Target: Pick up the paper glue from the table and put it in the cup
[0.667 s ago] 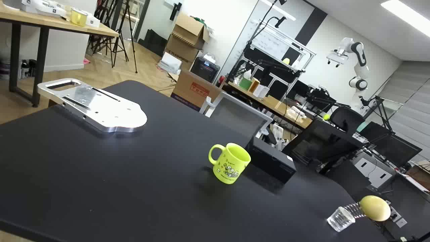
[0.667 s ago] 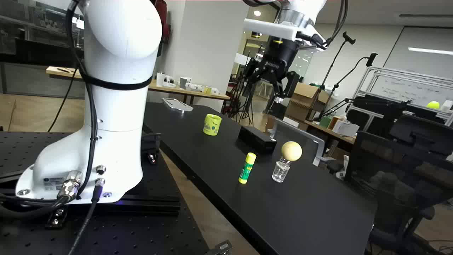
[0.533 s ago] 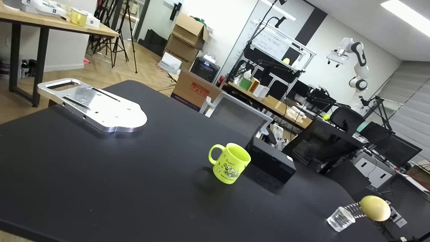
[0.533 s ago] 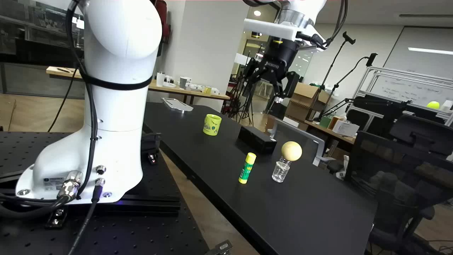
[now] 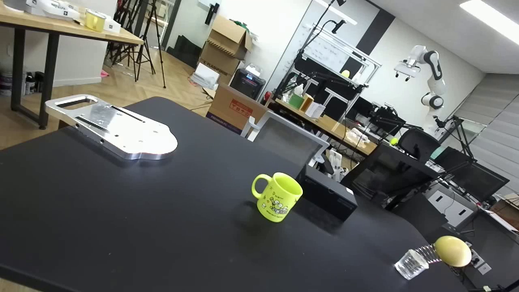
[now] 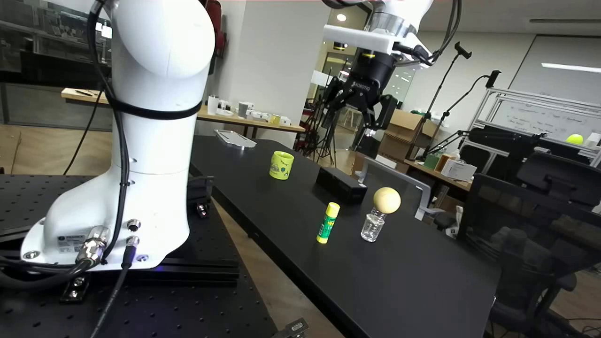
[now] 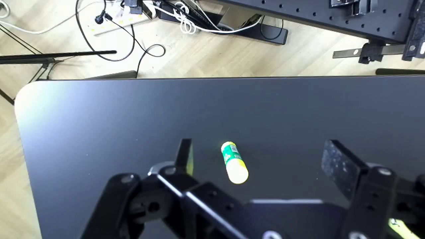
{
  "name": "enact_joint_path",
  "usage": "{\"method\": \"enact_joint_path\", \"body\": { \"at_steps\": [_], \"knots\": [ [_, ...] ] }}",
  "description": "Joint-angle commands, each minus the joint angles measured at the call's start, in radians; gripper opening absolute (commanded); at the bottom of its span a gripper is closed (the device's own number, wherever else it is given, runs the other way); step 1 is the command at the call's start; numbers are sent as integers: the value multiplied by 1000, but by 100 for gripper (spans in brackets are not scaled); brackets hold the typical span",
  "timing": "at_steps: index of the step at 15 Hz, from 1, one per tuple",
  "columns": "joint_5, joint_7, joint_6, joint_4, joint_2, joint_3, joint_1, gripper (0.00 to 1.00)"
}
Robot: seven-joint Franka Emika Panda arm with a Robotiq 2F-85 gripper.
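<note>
The paper glue (image 6: 327, 224), a green stick with a yellow cap and base, stands upright on the black table (image 6: 399, 281). It also shows in the wrist view (image 7: 232, 157), between the fingers in the picture but well below them. My gripper (image 6: 354, 123) is open and empty, high above the table; its spread fingers show in the wrist view (image 7: 257, 146). The yellow-green cup (image 5: 279, 198) stands upright on the table with its handle out to the side. It also shows in an exterior view (image 6: 281, 165), and a sliver shows in the wrist view (image 7: 400, 228) behind a finger.
A black box (image 6: 341, 184) lies beside the cup. A clear jar with a spring and a pale-yellow ball (image 6: 387, 200) stands close to the glue. A silver metal plate (image 5: 117, 127) lies at the table's far end. The white arm base (image 6: 150, 211) stands beside the table.
</note>
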Motion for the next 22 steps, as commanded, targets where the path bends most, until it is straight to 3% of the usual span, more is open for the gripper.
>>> {"method": "enact_joint_path", "body": {
  "at_steps": [1,5,13,22],
  "knots": [
    [9,8,46,11,28,15,3,100],
    [31,48,160,24,123,48,20,100],
    [16,163,494,48,418,143,25,100],
    [21,188,557,129,654,155,14,100]
  ]
}}
